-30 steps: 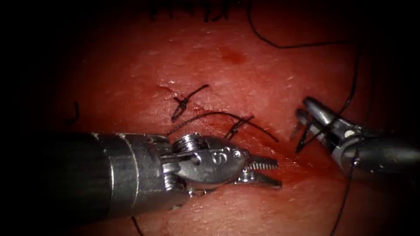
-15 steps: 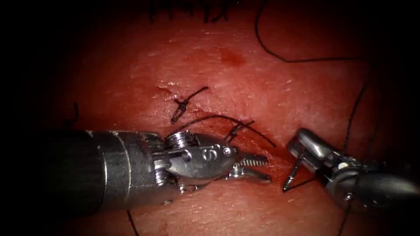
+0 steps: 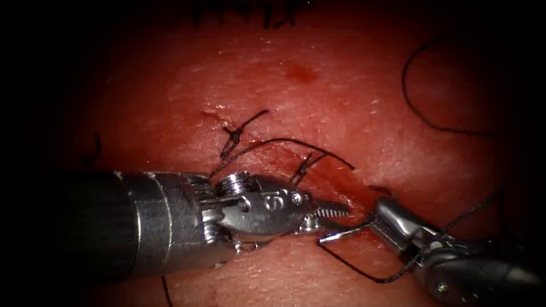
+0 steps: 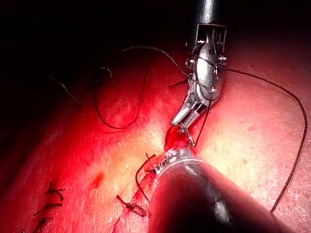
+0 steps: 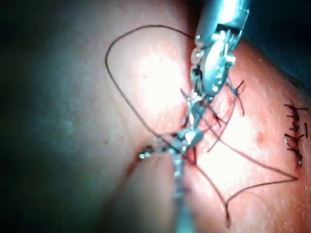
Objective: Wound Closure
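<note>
The left tool [image 3: 333,219] is built of bright polished steel on a thick, dark grey shaft [image 3: 68,224], to which it is joined by a lighter metal collar [image 3: 165,219]. A round ribbed pulley [image 3: 230,183] is set on top of the wrist, and a small rivet is seen on the side plate, beside a stamped mark like the letter S. Fine cross ridges are cut into the inner face of its slim, pointed jaws. The right tool [image 3: 378,219] is made of the same shiny steel, with rounded, blunt jaws, a small bright screw at its hinge and a dark shaft [image 3: 483,281] behind.
</note>
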